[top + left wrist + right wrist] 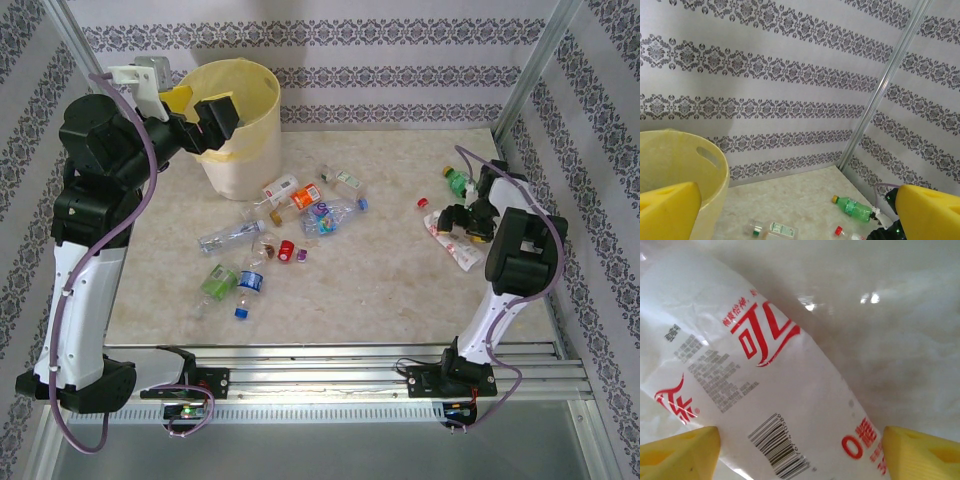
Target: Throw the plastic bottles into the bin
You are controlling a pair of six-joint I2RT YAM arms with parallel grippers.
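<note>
The bin [245,140], a cream bucket with a yellow liner, stands at the back left, and its rim [695,160] also appears in the left wrist view. My left gripper [200,115] is raised at the bin's near rim, open and empty [799,220]. Several plastic bottles [290,225] lie scattered mid-table. At the right, a white-labelled bottle [452,247] with red print [770,385] and a red cap lies flat. My right gripper [462,222] is low over it, open [801,455], one yellow finger on each side. A green bottle [458,181] [855,207] lies just behind.
Patterned walls and metal frame posts [525,75] close in the table on three sides. A clear bottle with a green cap [772,229] lies near the bin's base. Bare tabletop [390,290] stretches along the front between the two arms.
</note>
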